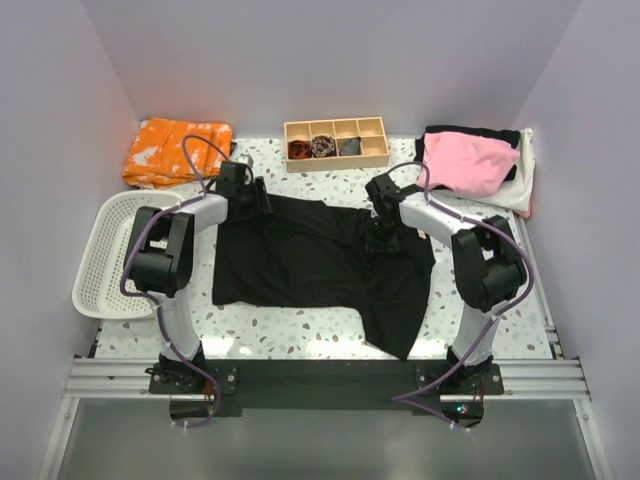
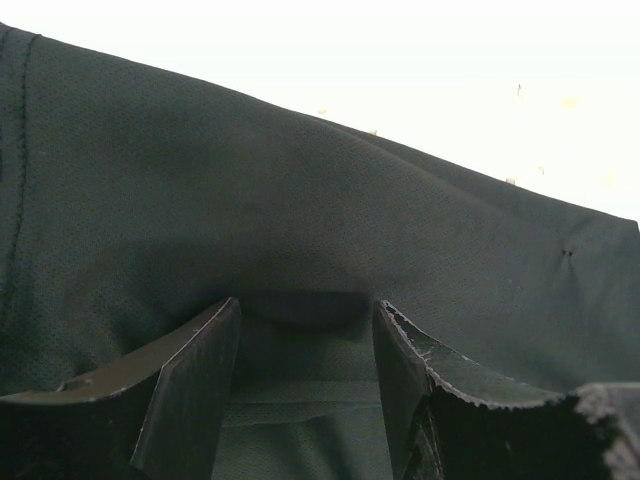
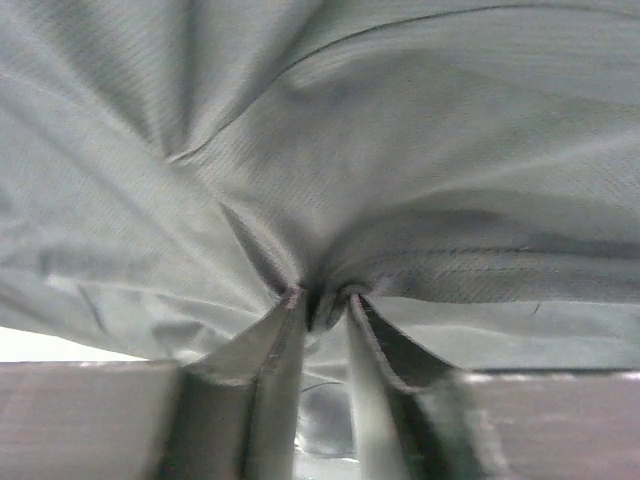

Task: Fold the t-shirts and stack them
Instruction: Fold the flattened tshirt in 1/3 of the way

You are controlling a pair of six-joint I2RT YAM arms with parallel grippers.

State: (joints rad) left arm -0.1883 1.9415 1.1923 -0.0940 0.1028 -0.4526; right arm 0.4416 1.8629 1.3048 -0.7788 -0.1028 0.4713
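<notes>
Speckled counter [image 1: 300, 335] under everything, arm bases along its near edge.

Across the counter's middle, a large black t-shirt [image 1: 300, 255], mostly flat and wrinkled, one long part reaching toward the near edge on the right side.

At the left edge, a white slotted laundry basket [image 1: 100, 262], partly over the counter's side.

In the far right corner, a pile of t-shirts [image 1: 478, 160]: pink one [image 1: 465, 165] on top, black cloth showing beneath it along the far side, white cloth sticking out at the right.

In the far left corner, a crumpled orange cloth [image 1: 175, 150] with white pattern.

At the middle of the far edge, a shallow wooden tray [image 1: 335, 158] split into compartments, with small rolled fabric pieces [image 1: 323, 146] in the three left ones.

At the black t-shirt's far left corner, the left hand [image 2: 305, 320]: released, fingers [image 2: 195, 370] standing well apart, black cloth filling the gap between them and rising in a ridge just ahead.

On the black t-shirt's right part, the right hand [image 3: 322, 298]: clenched on a pinch of the cloth, fingers [image 3: 270, 340] nearly together, creases fanning out from the tips.
</notes>
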